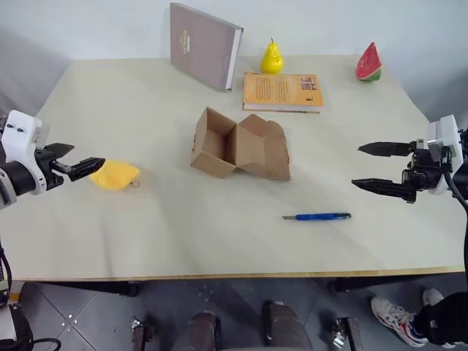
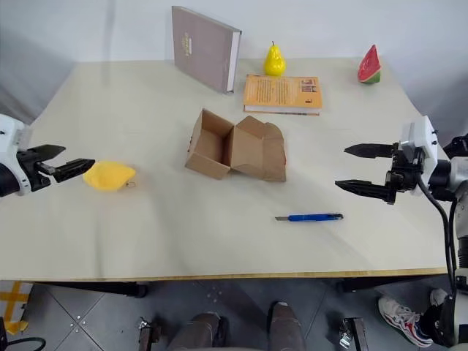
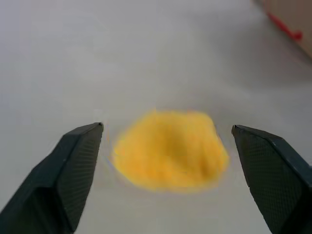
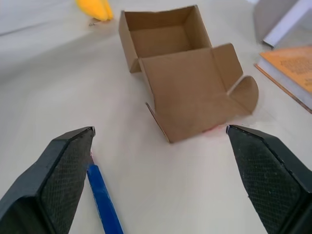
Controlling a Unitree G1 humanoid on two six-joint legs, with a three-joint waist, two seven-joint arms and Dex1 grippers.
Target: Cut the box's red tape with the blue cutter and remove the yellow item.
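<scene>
Box point(image 1: 238, 145) sits mid-table, flaps open, interior empty. Yellow item point(image 1: 114, 175) lies on the tabletop to the robot's left of the box, well apart from it. Left gripper point(image 1: 80, 162) hovers just beside the item, jaws released, spread wider than the item, no contact visible. Blue cutter point(image 1: 317, 216) lies flat on the table near the front edge, to the right of the box. Right gripper point(image 1: 371, 167) is over the table's right side, jaws released, holding nothing. Red tape point(image 3: 284, 27): a strip shows on the carton edge in left wrist view.

The tabletop point(image 1: 219, 241) is overlooked from the head by both eye views; each wrist view is aimed low and close across it.
</scene>
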